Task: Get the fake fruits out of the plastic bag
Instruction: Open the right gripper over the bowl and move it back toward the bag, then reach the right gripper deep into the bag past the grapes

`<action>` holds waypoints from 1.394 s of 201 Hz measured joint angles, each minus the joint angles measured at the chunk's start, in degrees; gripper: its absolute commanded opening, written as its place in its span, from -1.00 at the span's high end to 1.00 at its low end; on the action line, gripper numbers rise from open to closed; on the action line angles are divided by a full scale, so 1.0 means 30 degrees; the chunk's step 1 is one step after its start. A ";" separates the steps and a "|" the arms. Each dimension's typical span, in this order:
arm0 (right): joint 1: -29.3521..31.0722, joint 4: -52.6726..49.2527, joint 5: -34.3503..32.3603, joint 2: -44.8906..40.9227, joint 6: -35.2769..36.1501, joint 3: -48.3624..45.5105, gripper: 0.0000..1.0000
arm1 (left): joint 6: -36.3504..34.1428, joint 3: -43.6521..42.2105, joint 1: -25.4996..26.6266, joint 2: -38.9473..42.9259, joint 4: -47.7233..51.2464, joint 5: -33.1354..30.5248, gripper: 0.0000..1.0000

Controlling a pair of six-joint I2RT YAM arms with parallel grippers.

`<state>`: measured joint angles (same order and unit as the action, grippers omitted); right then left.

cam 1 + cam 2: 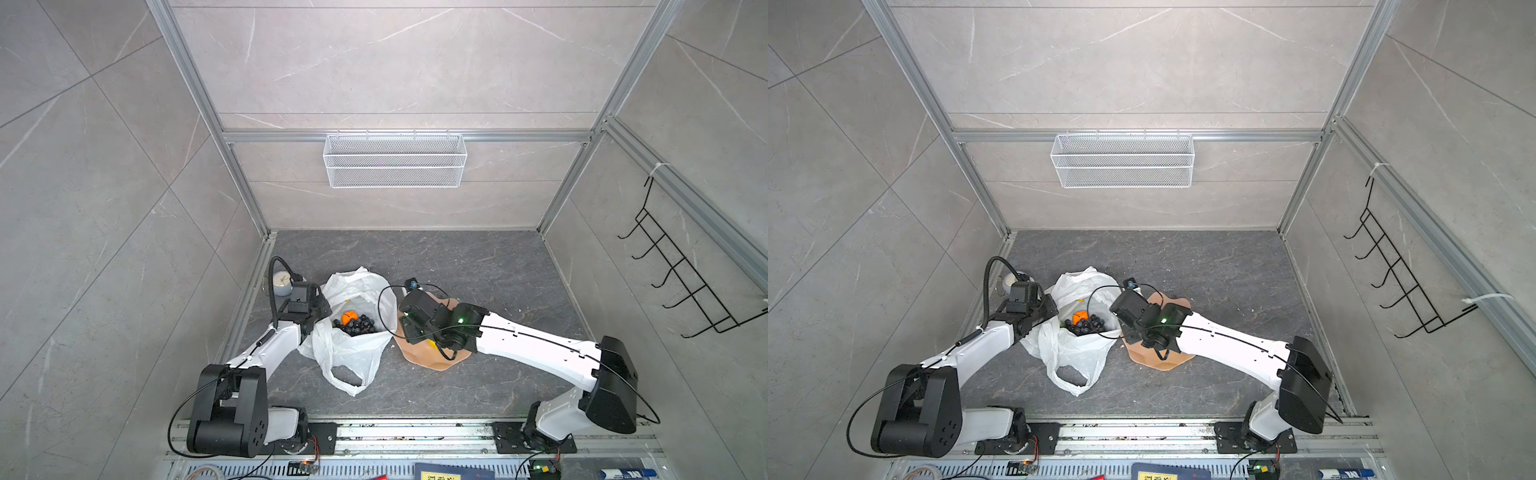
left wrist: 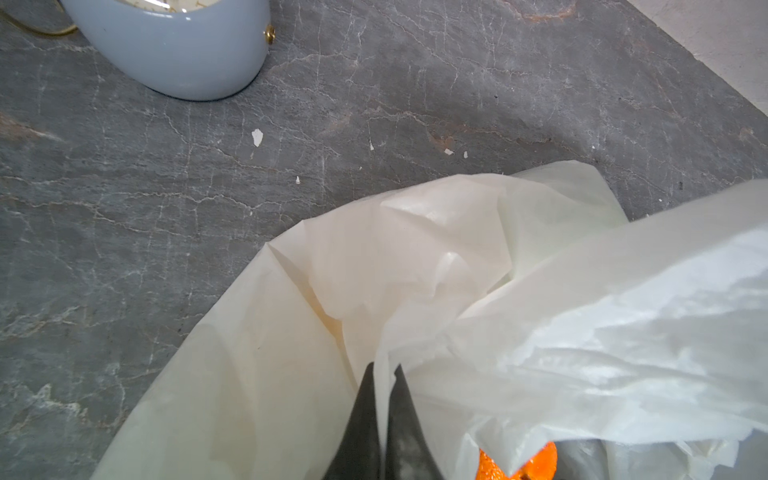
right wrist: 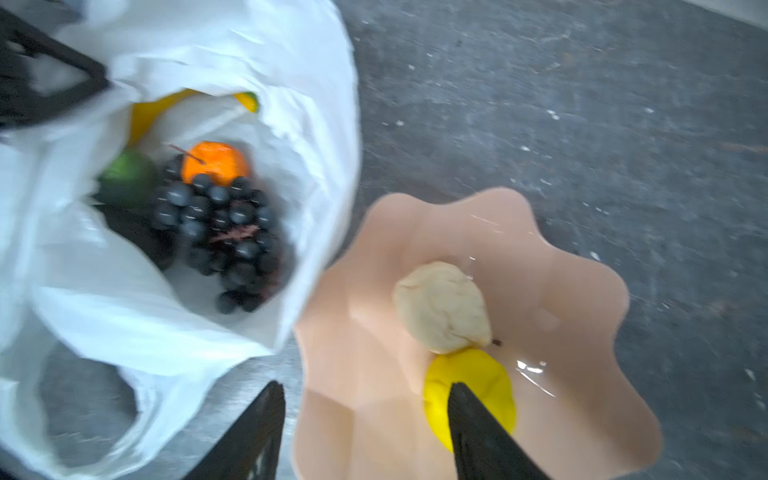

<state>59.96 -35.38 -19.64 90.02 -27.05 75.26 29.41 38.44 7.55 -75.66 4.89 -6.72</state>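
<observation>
The white plastic bag [image 1: 353, 349] [image 1: 1071, 349] lies open at the middle of the floor. My left gripper [image 2: 382, 368] is shut on the plastic bag's [image 2: 457, 270] left rim, holding the mouth open. Inside the bag [image 3: 199, 328] lie an orange [image 3: 215, 162] [image 1: 348, 318], a dark grape bunch [image 3: 224, 232] [image 1: 359, 327], a green piece [image 3: 129, 174] and a yellow banana [image 3: 151, 114]. My right gripper [image 3: 365, 386] hangs open over the near rim of the pink plate [image 3: 561, 332], empty. On the plate rest a cream piece [image 3: 442, 307] and a yellow piece [image 3: 482, 378].
A pale blue cup [image 1: 284, 283] [image 2: 174, 54] stands by the left wall, behind my left wrist. A white wire-mesh basket [image 1: 395, 160] hangs on the back wall and a black hook rack [image 1: 685, 282] on the right wall. Bare dark floor [image 1: 498, 266] lies behind and right of the plate.
</observation>
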 measured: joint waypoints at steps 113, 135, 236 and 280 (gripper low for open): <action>-0.0153 0.3577 0.4146 1.2458 -0.0342 1.0418 0.08 | -0.0386 -0.1778 0.0743 0.3789 -0.0692 -0.0882 1.00; -0.0597 0.3898 0.4211 1.4105 -0.0707 1.1876 0.01 | -0.0372 -0.1996 0.0750 0.4255 -0.0998 -0.0889 1.00; -0.1654 0.5093 0.3053 1.6123 -0.2710 1.4149 -0.49 | -0.0379 -0.2820 0.1231 0.5603 -0.2426 -0.0699 1.00; -0.2149 0.6062 0.3388 1.6735 -0.3228 1.5052 -0.65 | -0.0379 -0.2820 0.1282 0.5595 -0.2878 -0.0430 1.00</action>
<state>53.52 -17.19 -9.47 140.22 -36.73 120.42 28.27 29.98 11.40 -58.87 -3.75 -8.01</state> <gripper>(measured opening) 0.805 0.056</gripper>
